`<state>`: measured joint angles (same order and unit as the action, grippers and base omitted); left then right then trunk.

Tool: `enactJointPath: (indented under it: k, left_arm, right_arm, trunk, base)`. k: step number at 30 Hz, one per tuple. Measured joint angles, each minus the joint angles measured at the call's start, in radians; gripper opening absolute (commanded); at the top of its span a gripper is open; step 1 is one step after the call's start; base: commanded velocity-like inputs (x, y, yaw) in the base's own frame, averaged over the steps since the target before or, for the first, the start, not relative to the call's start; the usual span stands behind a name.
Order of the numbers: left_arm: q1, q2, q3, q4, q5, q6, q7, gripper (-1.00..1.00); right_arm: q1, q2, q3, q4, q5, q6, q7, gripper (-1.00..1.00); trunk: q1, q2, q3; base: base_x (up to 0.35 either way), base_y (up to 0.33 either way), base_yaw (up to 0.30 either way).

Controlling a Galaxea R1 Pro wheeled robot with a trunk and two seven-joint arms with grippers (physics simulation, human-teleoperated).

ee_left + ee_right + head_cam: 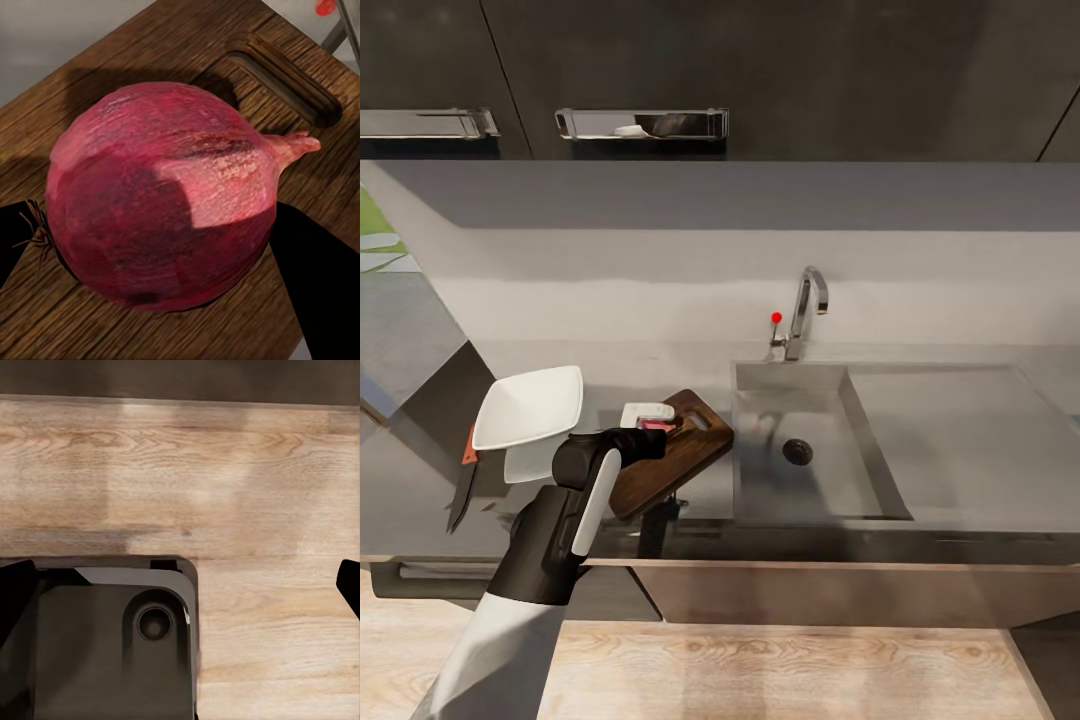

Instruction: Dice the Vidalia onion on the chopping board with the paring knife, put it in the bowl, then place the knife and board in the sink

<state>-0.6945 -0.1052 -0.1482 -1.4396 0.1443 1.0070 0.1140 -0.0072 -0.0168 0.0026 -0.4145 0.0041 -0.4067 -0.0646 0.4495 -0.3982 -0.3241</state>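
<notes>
Red-skinned Vidalia onion sits on the chopping board, the left end effector spread wide with a dark finger against each flank. On the tabletop, the board lies just beside the sink; right end effector's fingers hang parted above the wood floor, holding nothing
</notes>
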Motion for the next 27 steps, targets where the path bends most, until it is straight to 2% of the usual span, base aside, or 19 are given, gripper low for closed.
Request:
enactJointPath:
  k: [27]
  left_arm:
    - [0.0, 0.0, 0.0, 0.0, 0.0, 0.0, 0.0, -1.0]
  right_arm:
    - [0.0, 0.0, 0.0, 0.0, 0.0, 0.0, 0.0, 1.0]
  trunk:
    - [0.0, 0.0, -0.019]
  base:
    - [0.0, 0.0, 0.0]
